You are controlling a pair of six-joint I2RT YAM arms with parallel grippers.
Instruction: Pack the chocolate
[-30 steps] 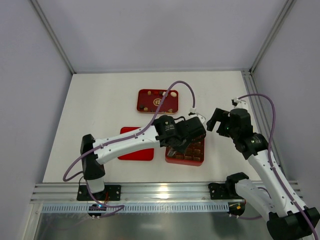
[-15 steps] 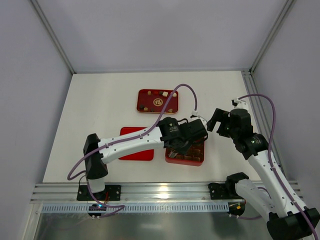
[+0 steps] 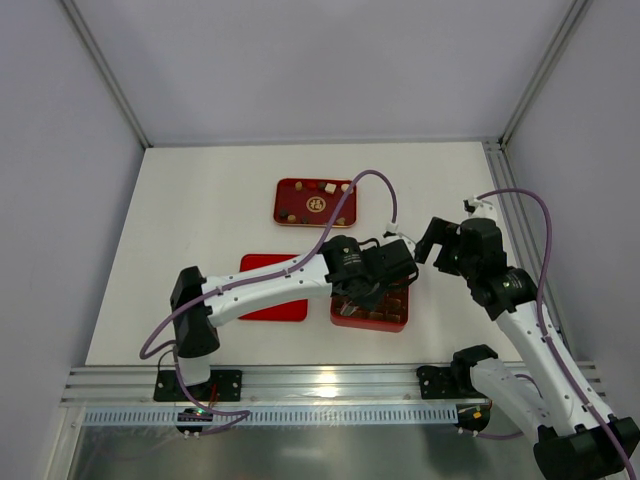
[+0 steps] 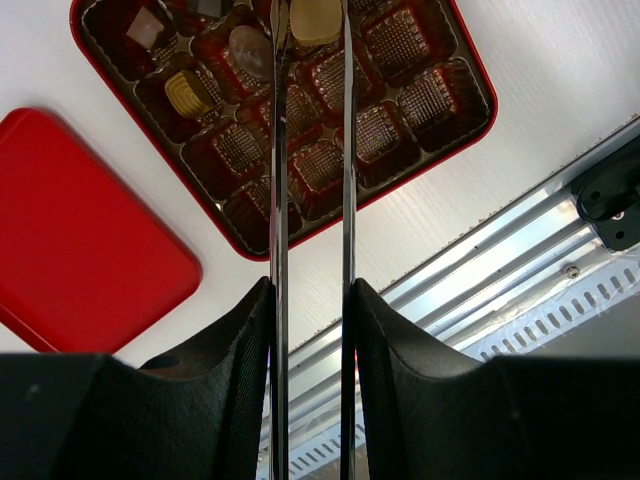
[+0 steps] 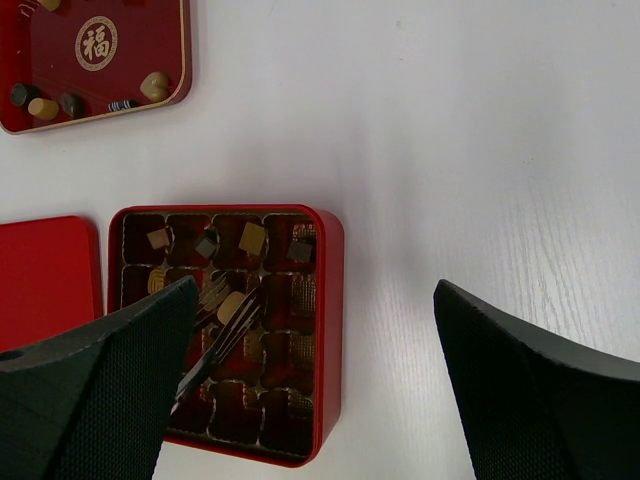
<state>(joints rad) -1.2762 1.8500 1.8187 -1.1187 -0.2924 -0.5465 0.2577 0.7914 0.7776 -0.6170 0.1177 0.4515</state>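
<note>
**Packing under way, box mostly unfilled**

Left: one flat red lid (image 3: 272, 288) on the bench (image 3: 190, 200), off the box. Behind it: one red tray (image 3: 277, 203) with loose chocolate (image 3: 345, 187), nine or ten pieces, too small to fix. Centre: one gridded red box (image 5: 335, 330), six pieces seated in its far rows, most cells bare. Left pincer (image 4: 313, 30), narrowly parted, holds long metal tweezers over the box. Right pincer (image 5: 315, 290): spread wide, holding nothing. Judged about a third packed.
</note>
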